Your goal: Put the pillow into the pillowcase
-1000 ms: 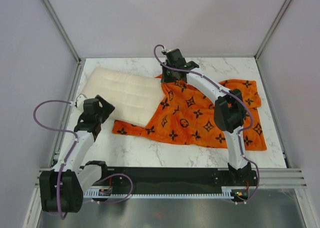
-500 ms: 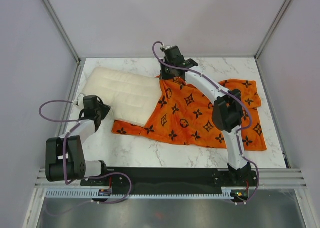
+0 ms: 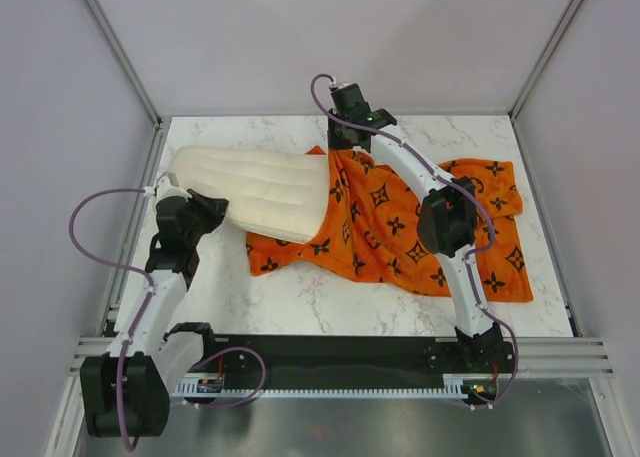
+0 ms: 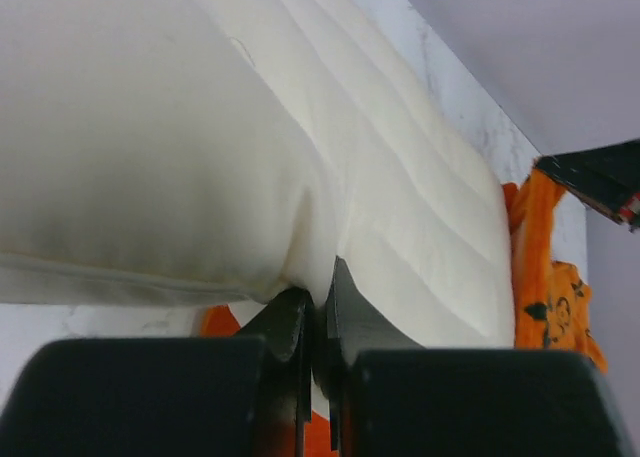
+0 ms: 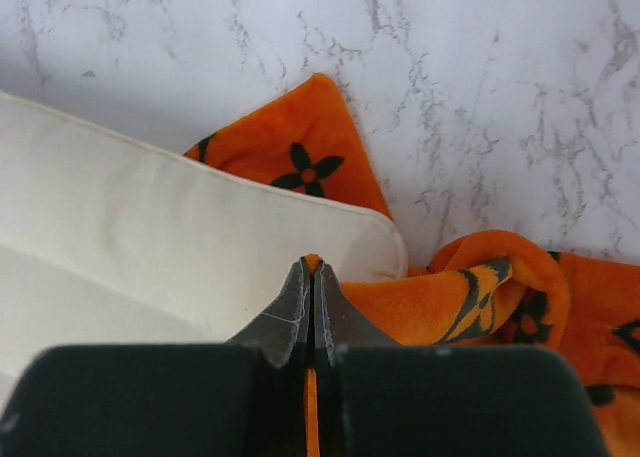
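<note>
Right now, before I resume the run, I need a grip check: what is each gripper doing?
Left gripper: closed, pinching the pillow edge.
Right gripper: closed on the pillowcase fabric.

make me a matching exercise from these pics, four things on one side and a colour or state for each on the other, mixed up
Things:
1 pillow
2 pillowcase
3 left gripper
4 right gripper

Descriptions:
a orange with black motifs
b fingers pinching orange fabric
c cream-white with quilted ridges
d fingers pinching a cream-white edge

Pairs: 1-c; 2-a; 3-d; 4-b
</note>
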